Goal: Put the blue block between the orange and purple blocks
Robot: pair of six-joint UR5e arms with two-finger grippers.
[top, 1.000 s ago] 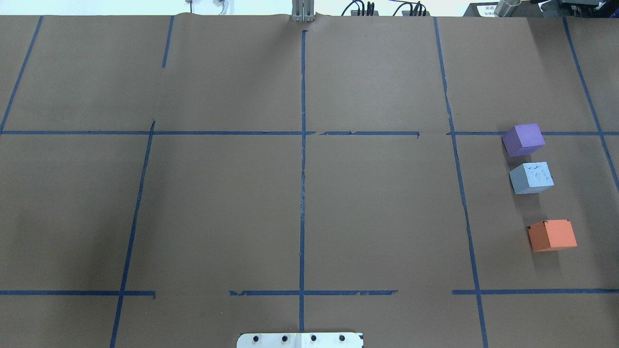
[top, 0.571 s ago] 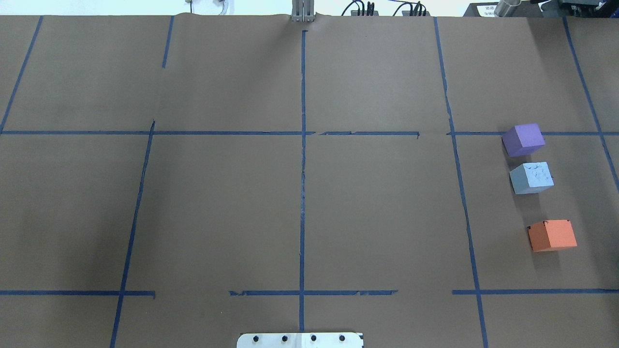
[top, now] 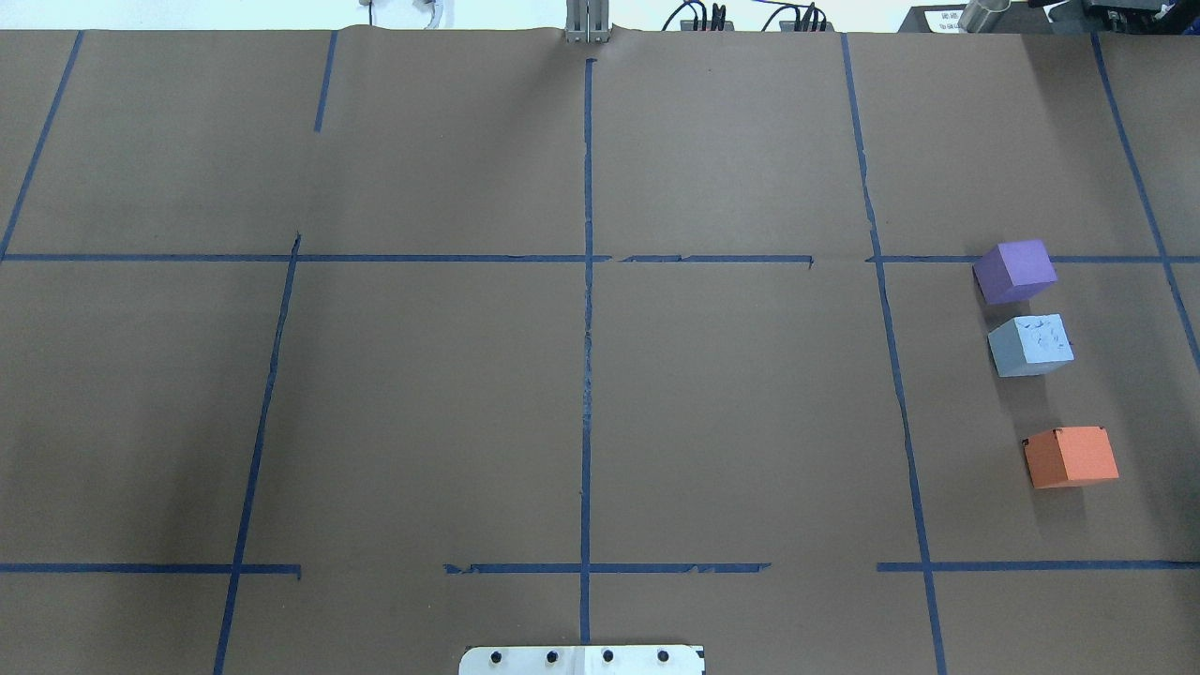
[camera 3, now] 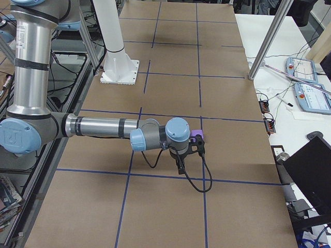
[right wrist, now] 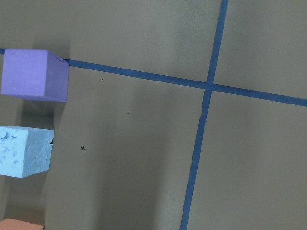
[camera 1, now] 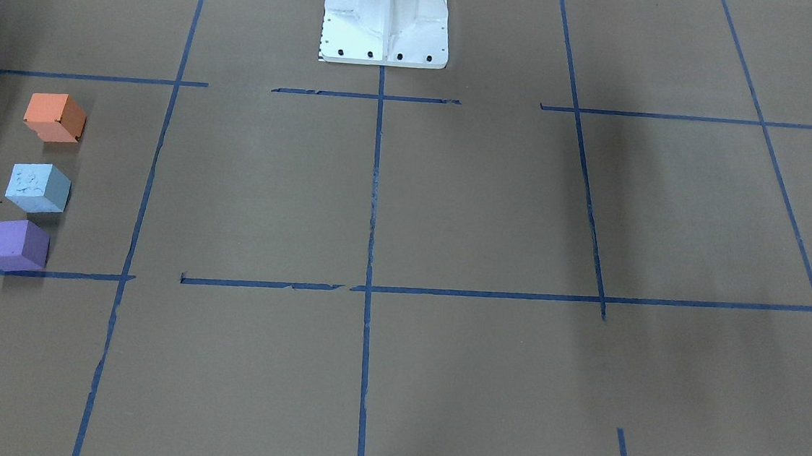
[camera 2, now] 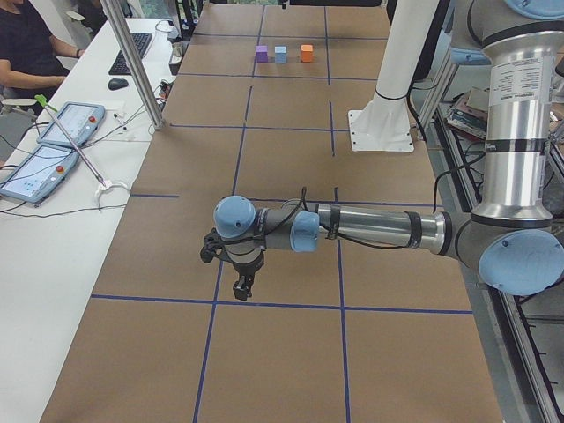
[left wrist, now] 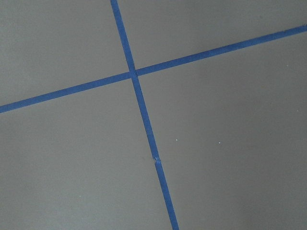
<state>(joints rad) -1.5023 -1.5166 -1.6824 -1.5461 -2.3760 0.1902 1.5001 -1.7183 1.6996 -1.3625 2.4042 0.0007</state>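
On my far left, the left gripper (camera 2: 240,286) hangs over a tape crossing (left wrist: 134,74) on the table (top: 422,394); I cannot tell how its jaws stand. At centre sits the white base plate (top: 581,661). To the right the blocks lie in a row, all apart: purple block (top: 1014,270), blue block (top: 1030,344) between and nearer the purple, then orange block (top: 1071,457). The right gripper (camera 3: 179,166) hangs near the purple one, and its wrist hides the other two in the side view. I cannot tell how its jaws stand either.
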